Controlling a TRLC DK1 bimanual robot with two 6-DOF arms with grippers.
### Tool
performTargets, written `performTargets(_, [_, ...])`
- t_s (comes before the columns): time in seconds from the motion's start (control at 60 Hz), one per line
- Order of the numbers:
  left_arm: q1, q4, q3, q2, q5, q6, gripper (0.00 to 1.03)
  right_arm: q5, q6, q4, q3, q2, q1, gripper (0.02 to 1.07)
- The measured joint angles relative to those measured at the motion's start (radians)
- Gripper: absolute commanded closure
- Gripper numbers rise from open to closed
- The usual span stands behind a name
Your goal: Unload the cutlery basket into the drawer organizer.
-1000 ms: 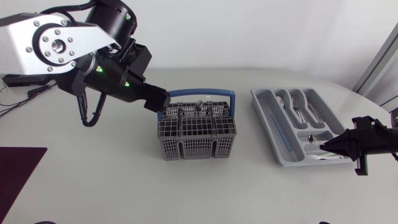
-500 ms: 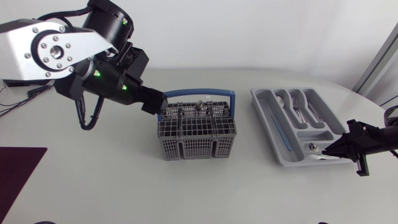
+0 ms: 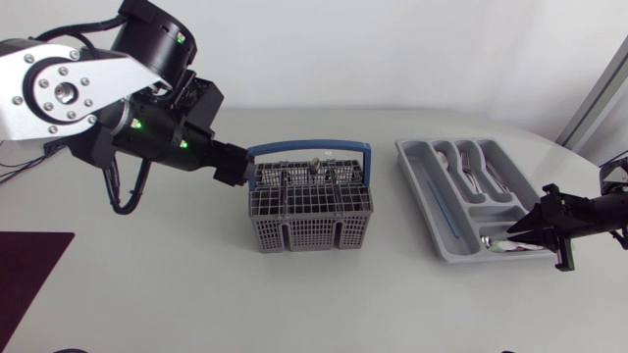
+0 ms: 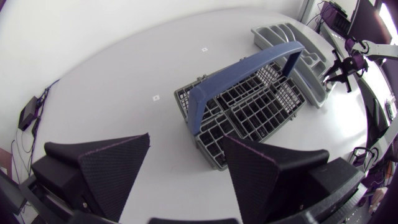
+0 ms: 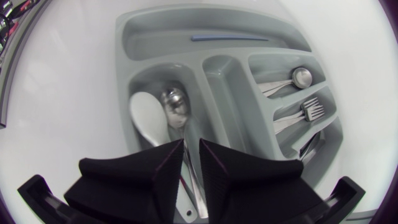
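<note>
The left gripper (image 4: pixel 186 138), wide open and empty, has backed away from the cutlery basket (image 3: pixel 312 211). The right gripper (image 5: pixel 191 144) has lowered a spoon (image 5: pixel 175 102) into the drawer organizer's (image 3: pixel 419 201) end compartment. I cannot tell whether it grips the handle; release seems due.

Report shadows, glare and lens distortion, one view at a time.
Head view: soft, even light, only a faint shadow by the basket. Left wrist view: even light, no glare on the basket. Right wrist view: the fisheye bends the straight walls of the tray; glare on one spoon.
</note>
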Motion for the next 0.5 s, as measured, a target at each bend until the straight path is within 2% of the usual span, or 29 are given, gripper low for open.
performTargets(0.133, [0.001, 0.000, -0.011, -0.018, 0.000, 0.000, 0.05, 0.000, 0.012, 0.009, -0.012, -0.005, 0.000, 0.34])
performTargets(0.2, [0.003, 0.000, -0.016, -0.027, 0.000, 0.000, 0.05, -0.001, 0.023, 0.009, -0.029, -0.023, 0.000, 0.30])
performTargets(0.333, [0.013, 0.003, -0.036, -0.051, 0.000, 0.000, 0.05, -0.024, 0.032, 0.010, -0.076, -0.114, 0.003, 0.22])
performTargets(0.5, [0.027, 0.003, -0.069, -0.084, 0.000, 0.000, 0.05, -0.046, 0.057, 0.003, -0.145, -0.275, 0.044, 0.22])
